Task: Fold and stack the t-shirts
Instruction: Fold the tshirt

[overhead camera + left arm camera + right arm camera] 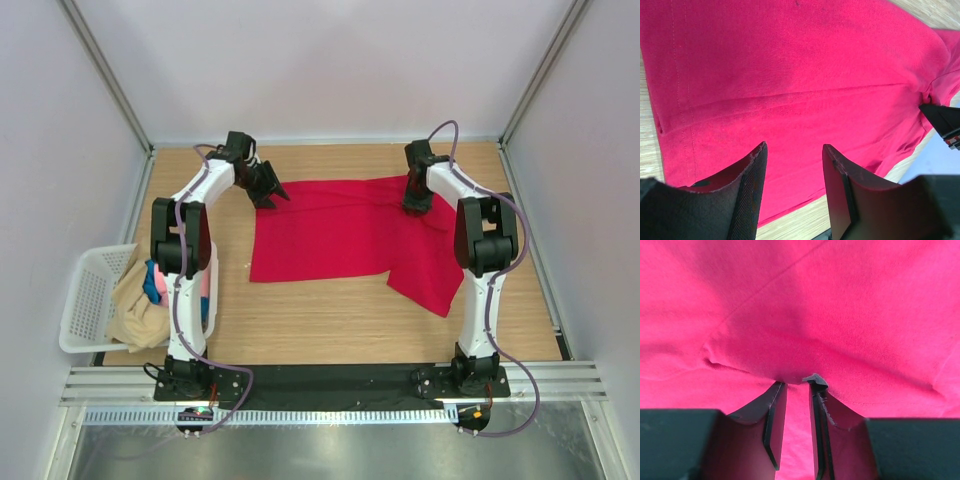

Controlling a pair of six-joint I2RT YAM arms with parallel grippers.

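Observation:
A bright red t-shirt (340,230) lies spread on the wooden table, its right part folded into a flap toward the front. My left gripper (270,198) hovers at the shirt's far left corner. In the left wrist view this gripper (794,146) is open, with nothing between its fingers and the red cloth (790,75) below. My right gripper (415,205) points down at the shirt's far right part. Its jaws (797,381) stand slightly apart, tips touching a small pucker in the red cloth (815,300). Beige (135,310), blue (152,282) and pink (205,290) t-shirts sit in the basket.
A white mesh basket (85,290) stands at the table's left edge beside the left arm. Grey walls with metal posts close in the table on three sides. Bare wood (330,320) lies in front of the shirt, up to the black base strip.

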